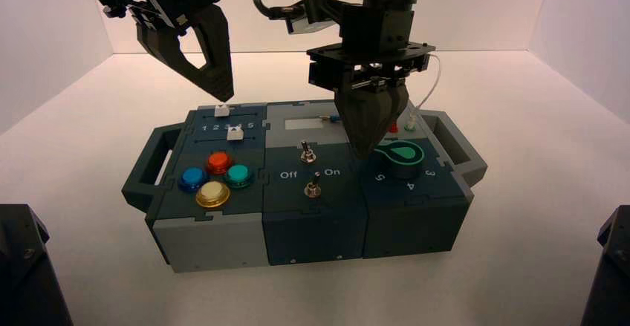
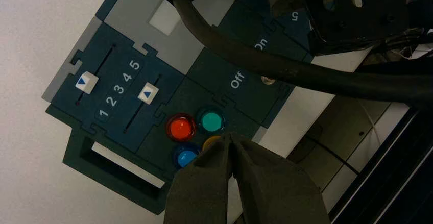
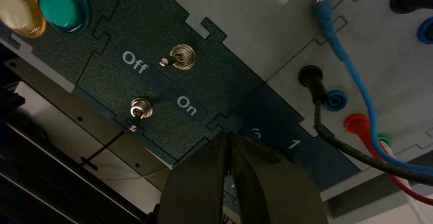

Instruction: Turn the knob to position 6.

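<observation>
While the left claw (image 1: 215, 81) hangs clear, pressed together, right claw (image 1: 369, 146) closed at the knob (image 1: 403, 155) tip.

Right gripper (image 1: 369, 150) lowered, fingers (image 3: 204, 183) together.

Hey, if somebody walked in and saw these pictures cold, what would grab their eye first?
Probably the right gripper, down on the box's right section with its tip at the pointer end of the knob, fingers pressed together. Next, the four coloured push buttons clustered on the box's left part. The left gripper hangs above the sliders at the back left, touching nothing.
</observation>
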### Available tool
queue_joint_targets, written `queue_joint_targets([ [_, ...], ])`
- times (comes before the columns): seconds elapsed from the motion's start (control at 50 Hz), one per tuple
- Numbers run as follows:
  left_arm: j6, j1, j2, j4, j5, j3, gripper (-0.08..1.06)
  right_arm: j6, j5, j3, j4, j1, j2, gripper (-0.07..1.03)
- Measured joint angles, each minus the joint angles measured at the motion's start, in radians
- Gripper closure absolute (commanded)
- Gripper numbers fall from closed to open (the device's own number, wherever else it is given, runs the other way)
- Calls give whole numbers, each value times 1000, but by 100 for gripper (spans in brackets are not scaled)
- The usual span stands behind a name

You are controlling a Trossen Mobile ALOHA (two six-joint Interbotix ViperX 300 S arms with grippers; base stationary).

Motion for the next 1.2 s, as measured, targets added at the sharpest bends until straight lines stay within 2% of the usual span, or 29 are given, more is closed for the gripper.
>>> queue_joint_targets([
  [0.36,0,0,0,0,0,0,101,3,8,-18,-18,-9,0,99],
  [0.76,0,0,5,2,0,0,101,6,12,-26,-20,-9,-3,99],
  [0.94,0,0,3,3,0,0,101,18,34,-15,-20,-11,-60,99],
  [1.2,0,2,5,3,0,0,101,38,107,21,-20,-11,-163,99],
])
